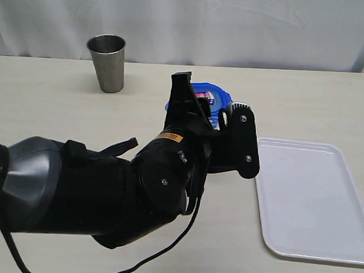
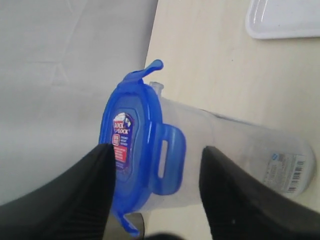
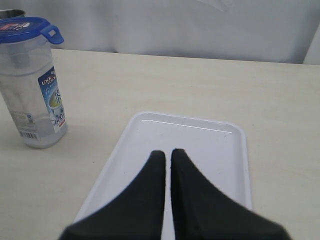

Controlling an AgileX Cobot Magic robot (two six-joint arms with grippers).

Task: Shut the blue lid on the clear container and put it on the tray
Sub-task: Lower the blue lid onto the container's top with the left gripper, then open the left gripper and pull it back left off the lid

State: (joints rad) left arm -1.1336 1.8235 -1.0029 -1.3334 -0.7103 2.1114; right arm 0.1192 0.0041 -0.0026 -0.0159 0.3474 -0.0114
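The clear container [image 3: 35,100] stands upright on the table with the blue lid [image 3: 22,27] sitting on its mouth. In the exterior view only the blue lid [image 1: 207,95] shows above my left arm, which hides the container. My left gripper [image 2: 157,150] is part open in front of the container [image 2: 250,150]. One finger stands short of the stickered top of the lid [image 2: 132,145], and the other stands apart from the clear wall. A side flap of the lid hangs down beyond the gap between them. My right gripper [image 3: 168,152] is shut and empty, high over the tray [image 3: 200,145].
A steel cup [image 1: 106,62] stands at the back left of the table. The white tray [image 1: 312,196] lies empty at the right, close to the front edge. My left arm fills the front left. A white curtain closes the back.
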